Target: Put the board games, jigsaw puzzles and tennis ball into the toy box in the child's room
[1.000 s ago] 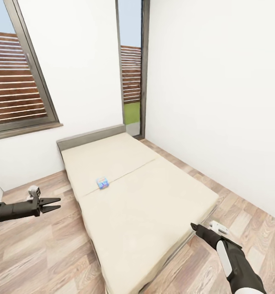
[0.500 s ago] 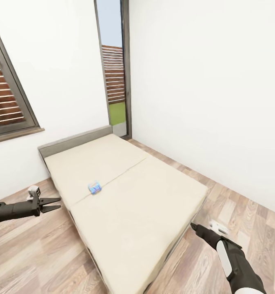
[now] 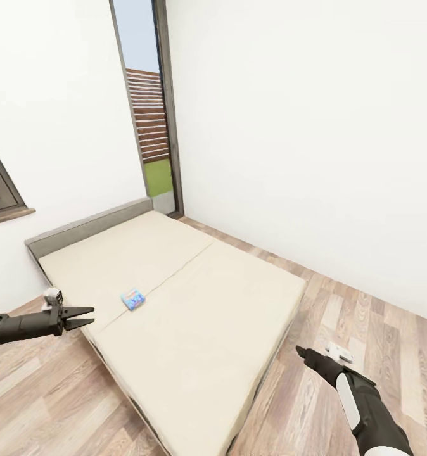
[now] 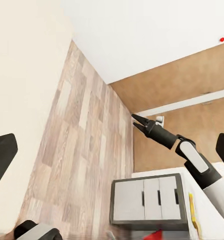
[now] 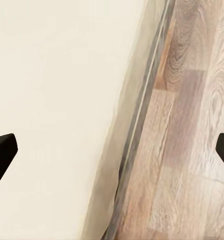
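While the bed (image 3: 194,304) with its plain cream cover and low grey headboard (image 3: 87,227) lies across the middle of the head view, a small blue board game (image 3: 132,299) with light print is seen resting flat on the cover, near the seam that runs across the mattress and closer to the headboard end than to the foot. Nothing is touching it. The left hand (image 3: 85,316) is held out over the wood-plank floor (image 3: 365,316) just beside the bed's near edge, well apart from the board game, with its two dark fingers spread and nothing between them. The right hand (image 3: 300,350) is held low at the bed's foot corner, over the floor; in the head view its tip is seen as a single dark point, but in the right wrist view the two fingertips (image 5: 2,152) are set wide at opposite edges of the picture, so the hand is apart and empty, with the bed's edge and the floor seen between them. In the left wrist view the right arm (image 4: 171,142) is seen reaching out above the floor, with a grey cabinet (image 4: 149,200) below it. White walls (image 3: 302,126) enclose the room, and a tall dark-framed window (image 3: 151,120) is seen in the corner behind the headboard.
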Motion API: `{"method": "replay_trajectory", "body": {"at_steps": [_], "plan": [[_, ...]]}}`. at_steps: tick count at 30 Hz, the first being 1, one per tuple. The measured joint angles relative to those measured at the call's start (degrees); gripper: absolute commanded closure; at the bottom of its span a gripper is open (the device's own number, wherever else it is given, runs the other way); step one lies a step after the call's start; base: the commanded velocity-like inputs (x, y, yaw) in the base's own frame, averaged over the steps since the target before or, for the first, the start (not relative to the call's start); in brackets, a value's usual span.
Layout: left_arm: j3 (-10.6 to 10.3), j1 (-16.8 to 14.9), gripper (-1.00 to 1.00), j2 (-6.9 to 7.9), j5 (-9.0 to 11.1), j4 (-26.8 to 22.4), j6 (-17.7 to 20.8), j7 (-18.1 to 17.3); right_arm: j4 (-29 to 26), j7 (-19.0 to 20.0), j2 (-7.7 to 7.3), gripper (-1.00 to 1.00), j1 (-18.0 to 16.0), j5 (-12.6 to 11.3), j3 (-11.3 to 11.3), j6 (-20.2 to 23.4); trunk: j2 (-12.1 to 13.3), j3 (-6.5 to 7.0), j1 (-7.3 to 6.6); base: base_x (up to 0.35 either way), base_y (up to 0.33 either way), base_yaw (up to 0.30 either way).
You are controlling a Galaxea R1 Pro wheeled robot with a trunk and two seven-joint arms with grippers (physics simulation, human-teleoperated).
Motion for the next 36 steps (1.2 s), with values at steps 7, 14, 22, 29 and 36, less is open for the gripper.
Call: {"method": "replay_trajectory", "body": {"at_steps": [7, 14, 22, 29, 36], "plan": [[0.00, 0.00, -1.00, -0.01, 0.00, -0.01, 0.00, 0.00, 0.01, 0.01, -0.09, -1.00, 0.00, 0.00, 0.00, 0.00, 0.00, 0.00, 0.00, 0.000, 0.278, -0.274], [0.00, -0.01, -1.00, -0.01, 0.00, -0.01, 0.00, 0.00, 0.00, 0.00, -0.13, -1.00, 0.00, 0.00, 0.00, 0.00, 0.00, 0.00, 0.00, 0.000, 0.242, -0.274], [0.01, 0.02, -1.00, 0.03, 0.06, 0.00, 0.00, 0.01, -0.01, 0.00, -0.12, -1.00, 0.00, 0.01, -0.01, 0.03, 0.00, 0.00, 0.00, 0.000, 0.136, -0.275], [0.04, -0.01, -1.00, 0.06, 0.01, 0.00, 0.00, 0.00, 0.06, 0.00, -0.09, -1.00, 0.00, 0.00, 0.00, 0.00, 0.00, 0.00, 0.00, 0.000, 0.206, -0.274], [0.02, -0.01, -1.00, 0.06, 0.02, 0.01, 0.00, 0.01, 0.02, 0.00, -0.13, -1.00, 0.00, 0.01, -0.01, 0.03, 0.00, 0.00, 0.00, 0.000, 0.130, -0.274]]}}
